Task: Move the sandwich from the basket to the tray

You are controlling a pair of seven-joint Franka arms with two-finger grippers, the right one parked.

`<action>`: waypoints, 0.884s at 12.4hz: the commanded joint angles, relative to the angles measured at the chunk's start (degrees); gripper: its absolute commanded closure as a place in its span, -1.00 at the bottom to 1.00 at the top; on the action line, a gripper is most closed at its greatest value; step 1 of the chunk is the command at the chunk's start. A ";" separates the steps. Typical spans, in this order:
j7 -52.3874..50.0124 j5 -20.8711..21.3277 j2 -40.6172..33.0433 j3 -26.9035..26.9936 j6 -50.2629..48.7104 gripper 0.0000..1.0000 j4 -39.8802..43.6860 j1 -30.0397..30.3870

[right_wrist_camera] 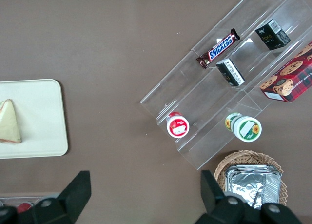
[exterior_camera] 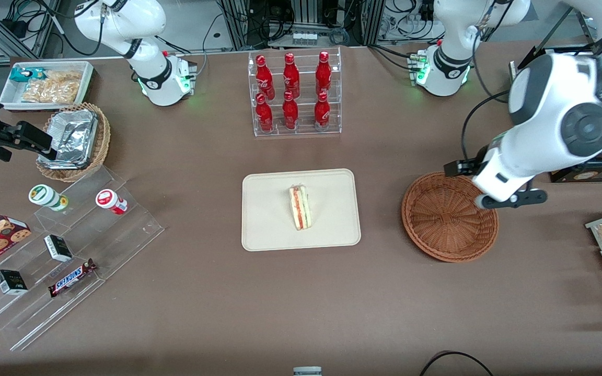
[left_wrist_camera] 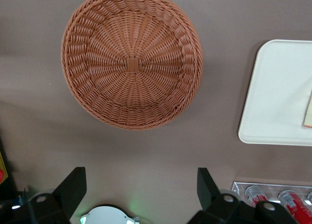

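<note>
The sandwich already lies at the centre of the tray in mid-frame, the basket is empty, and the claw, open and empty above the desk, risks only nudging the basket when retreating.

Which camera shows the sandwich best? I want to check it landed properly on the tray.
The front view: the whole sandwich lies on the tray. The right wrist view shows part of it, the left wrist view only a sliver. The open gripper is above the basket.
</note>
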 commanded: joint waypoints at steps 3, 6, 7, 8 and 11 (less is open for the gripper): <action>5.87 5.02 -6.94 -7.10 -4.14 -1.00 -1.63 8.74; 14.98 4.41 -8.62 -7.55 -6.33 -1.00 0.03 12.61; 15.54 4.14 -8.53 -6.76 -6.34 -1.00 0.65 12.71; 15.63 2.49 -8.53 -5.27 -5.91 -1.00 1.26 12.62; 15.81 0.72 -8.09 -3.06 -4.86 -1.00 2.50 12.62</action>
